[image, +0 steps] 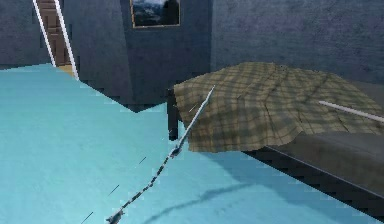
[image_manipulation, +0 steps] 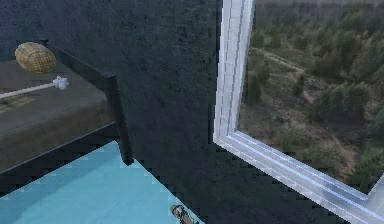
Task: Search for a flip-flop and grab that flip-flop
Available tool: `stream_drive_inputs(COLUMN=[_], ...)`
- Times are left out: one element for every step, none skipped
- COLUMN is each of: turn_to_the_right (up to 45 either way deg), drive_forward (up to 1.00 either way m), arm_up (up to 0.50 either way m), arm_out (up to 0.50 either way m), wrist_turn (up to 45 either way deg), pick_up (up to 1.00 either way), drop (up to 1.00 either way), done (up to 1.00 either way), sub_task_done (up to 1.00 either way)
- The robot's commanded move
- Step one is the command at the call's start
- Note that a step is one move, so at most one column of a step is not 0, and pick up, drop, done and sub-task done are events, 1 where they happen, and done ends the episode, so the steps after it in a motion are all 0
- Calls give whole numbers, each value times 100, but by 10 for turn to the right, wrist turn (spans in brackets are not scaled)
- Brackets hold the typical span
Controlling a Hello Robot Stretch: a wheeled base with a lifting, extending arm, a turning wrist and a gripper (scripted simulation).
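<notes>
A bed with a plaid brown blanket [image: 250, 105] stands at the forward view's right, on a dark frame [image: 172, 115]. A long white rod [image: 350, 110] lies across its grey mattress. In the arm side view the same rod [image_manipulation: 35, 90] ends in a small white head, and a round tan woven thing [image_manipulation: 35, 57] sits beyond it on the bed. A small dark rounded thing [image_manipulation: 180, 212] lies on the teal floor at the foot of the wall, too small to name.
A thin pale line [image: 165, 165] slants from the floor up to the blanket's corner. A framed picture [image: 156, 12] hangs on the dark blue wall and a white ladder-like frame [image: 55, 35] stands at the far left. A white-framed window [image_manipulation: 300, 100] looks onto trees. The teal floor [image: 60, 140] lies open.
</notes>
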Motion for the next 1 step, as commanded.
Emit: stream_drive_inputs(turn_to_the_right=[0], drive_forward=[0], arm_up=[10], arm_out=[0], wrist_turn=[0], pick_up=[0], drop=[0], done=[0], sub_task_done=[0])
